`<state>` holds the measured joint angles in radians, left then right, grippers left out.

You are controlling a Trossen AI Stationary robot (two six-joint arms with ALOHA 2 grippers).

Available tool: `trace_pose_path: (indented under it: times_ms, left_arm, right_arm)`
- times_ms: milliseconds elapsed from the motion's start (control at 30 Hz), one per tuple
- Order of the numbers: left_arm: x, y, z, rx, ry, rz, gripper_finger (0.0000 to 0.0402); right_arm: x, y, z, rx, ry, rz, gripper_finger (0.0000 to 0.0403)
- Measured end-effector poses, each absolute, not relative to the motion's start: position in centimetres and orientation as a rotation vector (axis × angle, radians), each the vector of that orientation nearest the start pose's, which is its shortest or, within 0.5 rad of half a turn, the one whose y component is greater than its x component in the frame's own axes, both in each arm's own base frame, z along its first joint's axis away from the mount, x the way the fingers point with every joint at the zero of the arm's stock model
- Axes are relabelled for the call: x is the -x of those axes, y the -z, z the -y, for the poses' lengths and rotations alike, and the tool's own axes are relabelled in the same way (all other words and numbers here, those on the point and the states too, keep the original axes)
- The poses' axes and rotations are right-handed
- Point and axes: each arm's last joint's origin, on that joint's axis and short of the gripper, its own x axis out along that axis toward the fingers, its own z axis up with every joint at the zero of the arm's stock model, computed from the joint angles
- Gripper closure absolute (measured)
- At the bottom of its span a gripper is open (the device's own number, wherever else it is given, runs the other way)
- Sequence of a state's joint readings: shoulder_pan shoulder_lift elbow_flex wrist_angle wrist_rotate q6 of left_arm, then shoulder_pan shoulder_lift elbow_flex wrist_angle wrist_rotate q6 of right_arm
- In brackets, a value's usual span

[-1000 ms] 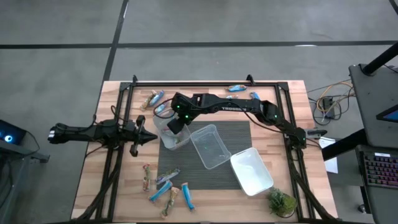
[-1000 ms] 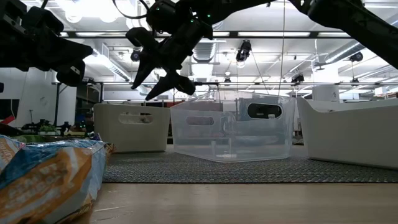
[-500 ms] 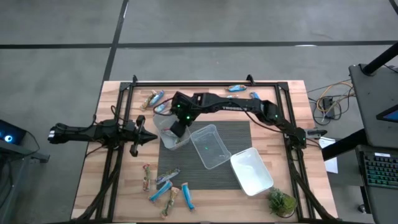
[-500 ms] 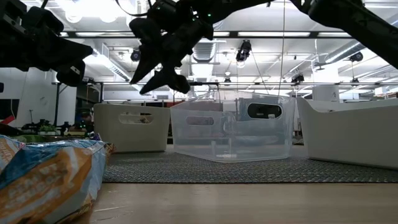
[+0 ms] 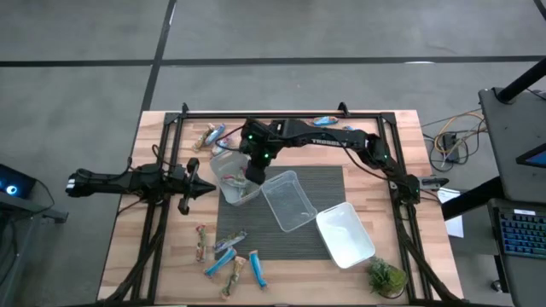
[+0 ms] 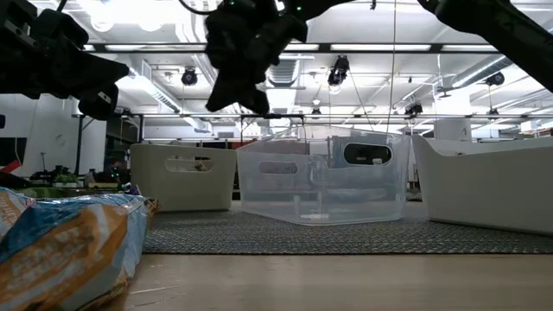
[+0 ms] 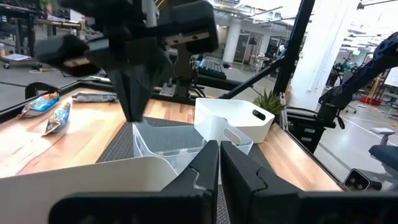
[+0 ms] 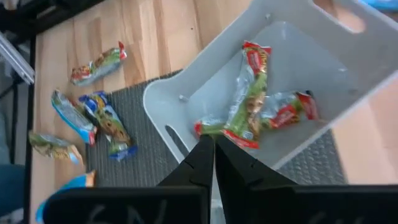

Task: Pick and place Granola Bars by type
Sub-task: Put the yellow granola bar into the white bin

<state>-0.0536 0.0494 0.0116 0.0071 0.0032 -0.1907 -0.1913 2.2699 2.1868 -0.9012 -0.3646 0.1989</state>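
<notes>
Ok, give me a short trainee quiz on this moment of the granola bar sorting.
1. True or false: the right gripper, above the tub nearest the left arm, is holding a bar.
2. Which tub has granola bars in it?
A. the tub nearest the left arm
B. the middle clear tub
C. the tub nearest the plant
3. What colours is the print on the bars lying in that tub?

Key:
1. False: it is shut with nothing between its fingers.
2. A
3. Red and green.
</notes>
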Motion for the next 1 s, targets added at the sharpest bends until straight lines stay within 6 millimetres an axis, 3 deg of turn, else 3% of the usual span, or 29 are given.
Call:
trace_pose_path:
  times_ms: [300,833,1000]
  left_arm:
    - [-10.0,-16.4,0.5,0.19,0.054,-0.036,0.0401]
    - [-10.0,-16.4,0.5,0.19,0.054,-0.036,0.0401]
    - [-10.0,-16.4,0.5,0.19,0.054,-0.036,0.0401]
  right_arm:
    - [-45.4,-28.0,9.9,-0.272,-0.122,-1.1,0.0394]
    - [-41.4,-30.3,11.0,-0.188,-0.175,-1.2,0.0394]
    - [-39.4,-31.1,11.5,-0.132,-0.139,-1.21,0.0394]
